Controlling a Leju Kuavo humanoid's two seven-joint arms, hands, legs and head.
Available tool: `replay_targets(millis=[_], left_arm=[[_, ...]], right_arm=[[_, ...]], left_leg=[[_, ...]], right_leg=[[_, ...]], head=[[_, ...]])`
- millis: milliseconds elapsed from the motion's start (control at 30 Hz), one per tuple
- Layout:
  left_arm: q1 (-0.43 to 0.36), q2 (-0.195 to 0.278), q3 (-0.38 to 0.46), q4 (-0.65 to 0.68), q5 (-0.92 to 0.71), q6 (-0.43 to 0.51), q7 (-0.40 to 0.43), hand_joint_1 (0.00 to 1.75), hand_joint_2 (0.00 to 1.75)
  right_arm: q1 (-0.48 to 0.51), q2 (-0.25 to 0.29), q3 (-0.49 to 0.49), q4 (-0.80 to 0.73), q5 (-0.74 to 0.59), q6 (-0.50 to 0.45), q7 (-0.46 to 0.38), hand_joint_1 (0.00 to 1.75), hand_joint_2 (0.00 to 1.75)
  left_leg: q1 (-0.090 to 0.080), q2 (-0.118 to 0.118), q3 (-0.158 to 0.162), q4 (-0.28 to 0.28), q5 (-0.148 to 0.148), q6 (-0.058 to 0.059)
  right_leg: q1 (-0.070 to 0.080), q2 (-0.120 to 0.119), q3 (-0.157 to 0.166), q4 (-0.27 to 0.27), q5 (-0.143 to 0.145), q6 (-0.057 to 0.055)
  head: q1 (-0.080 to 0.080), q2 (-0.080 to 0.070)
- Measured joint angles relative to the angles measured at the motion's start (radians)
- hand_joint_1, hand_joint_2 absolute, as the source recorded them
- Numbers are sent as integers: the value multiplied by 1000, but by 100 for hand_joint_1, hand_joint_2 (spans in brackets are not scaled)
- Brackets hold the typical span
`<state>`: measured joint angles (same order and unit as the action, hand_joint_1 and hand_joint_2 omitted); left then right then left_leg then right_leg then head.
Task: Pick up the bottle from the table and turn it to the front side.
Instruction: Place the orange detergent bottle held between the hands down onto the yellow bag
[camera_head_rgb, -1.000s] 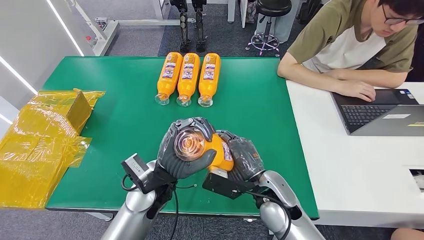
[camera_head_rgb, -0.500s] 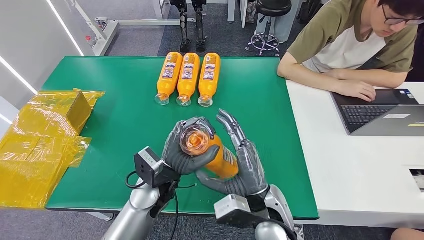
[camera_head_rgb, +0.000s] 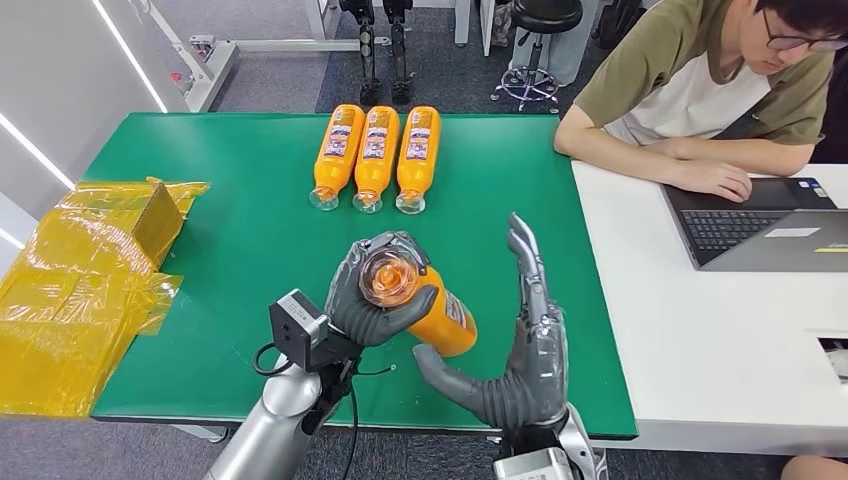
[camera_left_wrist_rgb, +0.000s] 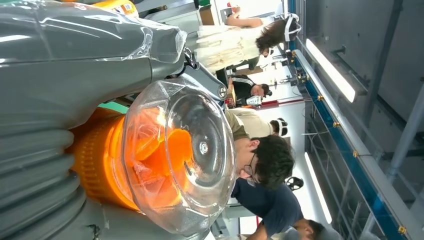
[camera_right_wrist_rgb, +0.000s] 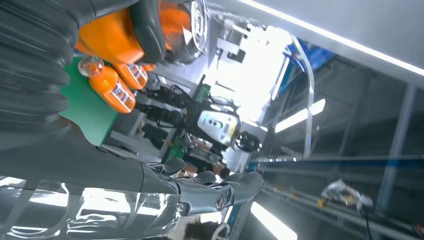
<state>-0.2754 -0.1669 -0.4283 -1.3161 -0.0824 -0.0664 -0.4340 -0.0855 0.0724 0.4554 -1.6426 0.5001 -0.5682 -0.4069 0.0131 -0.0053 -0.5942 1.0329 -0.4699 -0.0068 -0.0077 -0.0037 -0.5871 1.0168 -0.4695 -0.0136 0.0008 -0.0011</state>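
The left hand is gripping the orange bottle near its clear cap end, fingers wrapping the neck so that the cap is facing up toward the head camera; the bottle is being held above the near part of the green table, its body slanting away toward four o'clock. The right hand is standing open just beside the bottle at about four o'clock, fingers extended and palm facing it, holding nothing; judging by this pose, it is giving the left hand room to rotate the bottle alone. At twelve o'clock, three more bottles are lying side by side, labels up. A person is working at a laptop at two o'clock.
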Motion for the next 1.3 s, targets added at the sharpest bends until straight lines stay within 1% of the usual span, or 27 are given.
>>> replay_targets(millis=[100, 167, 233, 333, 400, 467, 567, 633, 733, 833, 933, 1067, 1133, 1300], left_arm=[[-2, 3, 1, 0, -26, 23, 5, 175, 175], [-7, 14, 3, -2, -96, 59, 21, 175, 175], [-17, 38, 8, -6, -233, 111, 63, 175, 175], [-42, 93, 27, -9, -494, 173, 144, 175, 175], [-68, 141, 41, -10, -671, 212, 202, 175, 175], [-104, 204, 54, -9, -843, 256, 269, 175, 175], [-157, 318, 76, -5, -1060, 304, 365, 175, 175], [-180, 400, 91, 2, -1145, 307, 397, 175, 175], [-194, 507, 113, 22, -1178, 282, 408, 175, 175], [-194, 580, 125, 39, -1192, 268, 417, 175, 175], [-193, 618, 127, 47, -1200, 265, 419, 175, 175], [-191, 643, 127, 50, -1218, 242, 438, 175, 175], [-180, 667, 127, 50, -1242, 195, 460, 175, 175], [-123, 759, 131, 54, -1264, 64, 470, 175, 175]], right_arm=[[20, 6, -6, -35, -6, -34, -36, 0, 175], [29, 10, -7, -65, -7, -61, -62, 0, 175], [35, 16, -9, -99, -2, -79, -74, 0, 175], [41, 25, -15, -144, 14, -84, -67, 0, 175], [48, 31, -23, -167, 16, -87, -63, 0, 175], [56, 34, -29, -186, 10, -85, -63, 0, 175], [66, 34, -32, -199, -8, -75, -73, 0, 175], [73, 34, -33, -200, -20, -72, -86, 0, 175], [87, 34, -34, -200, -47, -73, -95, 0, 175], [101, 34, -35, -200, -62, -73, -95, 0, 175], [106, 35, -36, -200, -66, -73, -96, 0, 175], [109, 39, -37, -200, -70, -70, -96, 0, 175], [115, 41, -38, -200, -71, -63, -97, 0, 175], [141, 42, -47, -201, -75, -38, -115, 0, 175]], left_leg=[[0, 0, 0, 0, 0, 0], [0, 0, 0, 0, 0, 0], [0, 0, 0, 0, 0, 0], [1, 1, 0, -1, 1, -1], [1, 1, 1, -1, 1, -2], [1, 1, 1, -1, 2, -2], [1, 3, 1, -1, 2, -3], [1, 5, 2, -1, 2, -3], [1, 6, 2, -2, 2, -3], [1, 6, 1, -2, 2, -3], [1, 6, 0, -2, 2, -3], [1, 6, 0, -2, 2, -3], [1, 7, 0, -2, 1, -3], [1, 8, 0, -2, 1, -4]], right_leg=[[0, 0, 0, 0, 0, 0], [0, 0, 0, 0, 0, 0], [0, 0, 0, 0, 0, 0], [1, 1, 0, 1, 0, 0], [1, 1, 0, 1, 0, -1], [1, 2, -1, 2, 1, -2], [1, 4, -1, 3, 1, -2], [1, 5, -2, 4, 1, -3], [1, 6, -3, 4, 1, -3], [1, 6, -4, 4, 0, -4], [1, 5, -4, 4, 0, -4], [1, 6, -3, 3, 1, -4], [1, 7, -3, 3, 1, -4], [1, 8, -5, 3, 0, -4]], head=[[0, 0], [0, 0], [0, 0], [0, 0], [0, 0], [0, 0], [0, 0], [0, 0], [0, 0], [0, 0], [0, 0], [1, 0], [0, 0], [0, 0]])
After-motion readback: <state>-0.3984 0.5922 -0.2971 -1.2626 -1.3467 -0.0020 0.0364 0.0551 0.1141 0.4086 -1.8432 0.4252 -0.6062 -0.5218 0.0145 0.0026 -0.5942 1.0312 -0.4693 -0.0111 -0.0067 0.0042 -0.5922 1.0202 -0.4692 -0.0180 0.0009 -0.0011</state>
